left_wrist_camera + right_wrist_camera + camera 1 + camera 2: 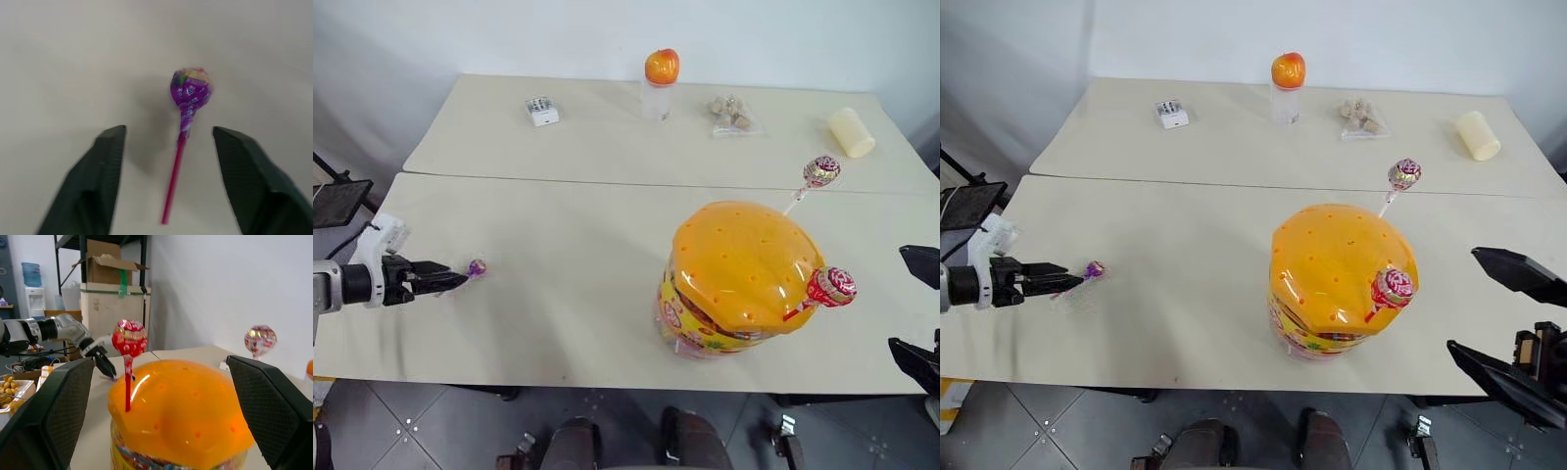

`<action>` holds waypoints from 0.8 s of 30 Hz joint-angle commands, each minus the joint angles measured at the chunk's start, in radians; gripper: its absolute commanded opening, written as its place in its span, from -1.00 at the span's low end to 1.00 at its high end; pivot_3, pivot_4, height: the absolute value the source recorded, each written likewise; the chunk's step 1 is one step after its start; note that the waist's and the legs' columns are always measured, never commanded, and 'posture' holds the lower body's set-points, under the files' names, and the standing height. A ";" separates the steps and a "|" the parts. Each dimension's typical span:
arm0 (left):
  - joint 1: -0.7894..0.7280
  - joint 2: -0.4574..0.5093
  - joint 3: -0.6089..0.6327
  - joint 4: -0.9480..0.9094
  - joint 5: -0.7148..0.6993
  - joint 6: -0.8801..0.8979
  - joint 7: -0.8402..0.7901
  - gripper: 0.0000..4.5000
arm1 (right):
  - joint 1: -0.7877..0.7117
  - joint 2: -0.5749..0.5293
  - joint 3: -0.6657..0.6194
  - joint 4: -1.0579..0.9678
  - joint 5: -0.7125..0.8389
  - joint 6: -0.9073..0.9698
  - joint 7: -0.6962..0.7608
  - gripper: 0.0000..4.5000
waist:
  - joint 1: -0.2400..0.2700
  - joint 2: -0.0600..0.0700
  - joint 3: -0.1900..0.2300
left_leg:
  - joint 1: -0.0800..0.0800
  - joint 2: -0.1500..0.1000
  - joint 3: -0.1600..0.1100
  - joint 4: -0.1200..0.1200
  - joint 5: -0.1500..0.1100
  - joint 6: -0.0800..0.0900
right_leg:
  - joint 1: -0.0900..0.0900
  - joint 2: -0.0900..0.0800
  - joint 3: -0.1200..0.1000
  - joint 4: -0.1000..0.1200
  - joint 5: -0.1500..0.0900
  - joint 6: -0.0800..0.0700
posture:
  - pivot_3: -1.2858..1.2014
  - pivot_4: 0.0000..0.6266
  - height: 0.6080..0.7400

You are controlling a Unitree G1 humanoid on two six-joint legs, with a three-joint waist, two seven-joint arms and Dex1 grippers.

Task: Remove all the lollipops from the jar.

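The jar point(736, 257), a big tub with a domed orange lid and a yellow printed body, stands on the near table right of centre. Two lollipops stick out of its lid: a red one point(830, 286) on the near right side and a pink-white one point(820, 170) on the far side. A purple lollipop point(190, 88) on a pink-red stick is at the table's left end, between the open fingers of my left gripper point(456, 278), touching neither. It rests on the tabletop. My right gripper point(1462, 299) is open to the right of the jar, apart from it.
On the far table stand a small clear cup with an orange-red apple on top point(661, 83), a small white box point(542, 111), a bag of brown cubes point(732, 113) and a cream cylinder point(851, 131). A seam point(558, 177) divides the two tables.
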 commanded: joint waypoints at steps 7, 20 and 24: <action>-0.072 -0.272 0.101 -0.351 -0.300 -0.160 -0.120 0.56 | 0.007 -0.163 -0.041 -0.025 0.028 0.175 -0.105 1.00 | 0.002 0.003 -0.002 | 0.000 0.000 0.001 0.001 0.000 0.000 | 0.000 -0.001 0.000 0.001 0.000 0.000 | 0.03 -0.52 1.00; -0.012 -0.469 0.008 -0.659 -0.559 -0.071 -0.090 0.56 | -0.142 -0.239 0.070 -0.102 0.045 0.249 -0.123 1.00 | -0.016 0.001 -0.002 | -0.001 0.000 -0.002 0.006 0.000 0.000 | 0.002 0.000 0.001 0.000 0.000 0.000 | 0.03 -0.52 1.00; -0.013 -0.481 -0.004 -0.659 -0.566 -0.069 -0.077 0.56 | -0.156 -0.220 0.118 -0.124 -0.006 0.240 -0.112 1.00 | -0.016 0.001 -0.002 | -0.001 0.000 -0.004 0.006 0.000 0.000 | 0.002 0.000 0.001 0.000 0.000 0.000 | 0.03 -0.52 1.00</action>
